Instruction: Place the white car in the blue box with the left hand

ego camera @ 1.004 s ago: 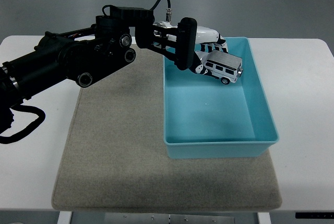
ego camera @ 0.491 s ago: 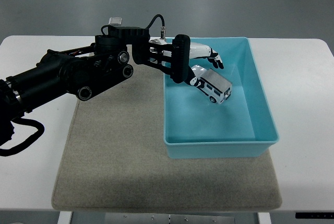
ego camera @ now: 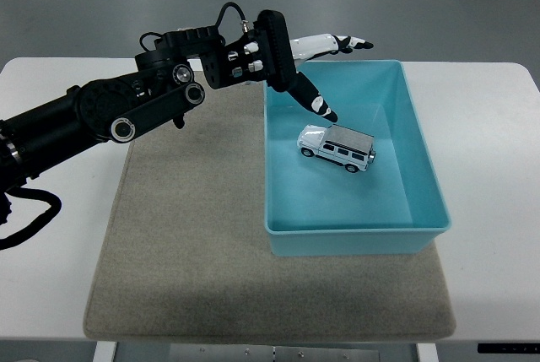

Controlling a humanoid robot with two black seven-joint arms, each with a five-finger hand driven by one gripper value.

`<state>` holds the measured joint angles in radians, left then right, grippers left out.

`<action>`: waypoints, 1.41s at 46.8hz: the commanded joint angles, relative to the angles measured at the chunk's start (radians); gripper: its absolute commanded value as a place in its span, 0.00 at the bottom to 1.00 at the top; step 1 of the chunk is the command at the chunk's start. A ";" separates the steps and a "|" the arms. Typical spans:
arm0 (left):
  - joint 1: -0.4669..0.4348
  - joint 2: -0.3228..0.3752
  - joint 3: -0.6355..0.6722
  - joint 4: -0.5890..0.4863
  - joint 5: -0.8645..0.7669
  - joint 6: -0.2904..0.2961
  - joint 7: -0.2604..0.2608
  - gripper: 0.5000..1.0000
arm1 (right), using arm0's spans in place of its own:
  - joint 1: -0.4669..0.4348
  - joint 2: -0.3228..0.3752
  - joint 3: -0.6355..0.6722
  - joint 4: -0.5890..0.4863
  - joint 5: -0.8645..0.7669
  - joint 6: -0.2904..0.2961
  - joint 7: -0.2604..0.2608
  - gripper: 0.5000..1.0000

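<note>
The white toy car (ego camera: 338, 148) stands on its wheels on the floor of the blue box (ego camera: 426, 185), in the box's far half. My left hand (ego camera: 325, 71) is above the box's far left corner, a little up and left of the car. Its fingers (ego camera: 333, 42) are spread open and hold nothing. The hand is apart from the car. My right arm is out of view.
The blue box rests on the right part of a grey mat (ego camera: 194, 244) on the white table (ego camera: 498, 210). My black left arm (ego camera: 110, 113) reaches in from the left edge over the mat's far left corner.
The left hand let go of the car; the car dropped to the box floor and settled on its wheels. The hand opened and rose up and back to the left.
</note>
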<state>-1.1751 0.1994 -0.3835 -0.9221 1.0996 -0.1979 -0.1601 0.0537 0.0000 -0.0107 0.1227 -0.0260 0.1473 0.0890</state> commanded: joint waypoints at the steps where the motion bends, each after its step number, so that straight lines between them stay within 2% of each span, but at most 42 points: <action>1: 0.000 0.023 -0.018 0.002 -0.122 -0.003 0.011 0.99 | 0.000 0.000 0.000 0.000 0.000 0.000 0.000 0.87; 5: 0.000 0.052 -0.034 0.002 -0.248 -0.003 0.051 0.99 | 0.000 0.000 0.000 0.000 0.000 0.000 0.000 0.87; 14: 0.046 0.115 -0.135 0.009 -0.599 -0.002 0.214 1.00 | 0.000 0.000 0.000 0.000 0.000 0.000 0.000 0.87; 16: 0.066 0.118 -0.150 0.011 -0.661 -0.005 0.237 1.00 | 0.000 0.000 0.000 0.000 0.000 0.000 0.000 0.87; 24: 0.146 0.166 -0.215 0.011 -0.776 -0.011 0.246 1.00 | 0.000 0.000 0.000 0.000 0.000 0.000 0.000 0.87; 32: 0.271 0.175 -0.357 0.009 -0.869 -0.037 0.263 1.00 | 0.000 0.000 0.000 0.000 0.000 0.000 0.000 0.87; 38: 0.327 0.186 -0.443 0.009 -0.943 -0.060 0.313 1.00 | 0.000 0.000 0.000 0.000 0.000 0.000 0.000 0.87; 43: 0.356 0.193 -0.469 0.011 -1.014 -0.063 0.338 1.00 | 0.000 0.000 0.000 0.000 0.000 0.000 0.000 0.87; 66: 0.390 0.212 -0.483 0.029 -1.207 -0.060 0.338 1.00 | -0.002 0.000 0.002 0.014 0.000 -0.003 0.000 0.87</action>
<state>-0.7871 0.4099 -0.8678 -0.8953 -0.0864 -0.2581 0.1778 0.0525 -0.0001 -0.0094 0.1292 -0.0258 0.1433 0.0889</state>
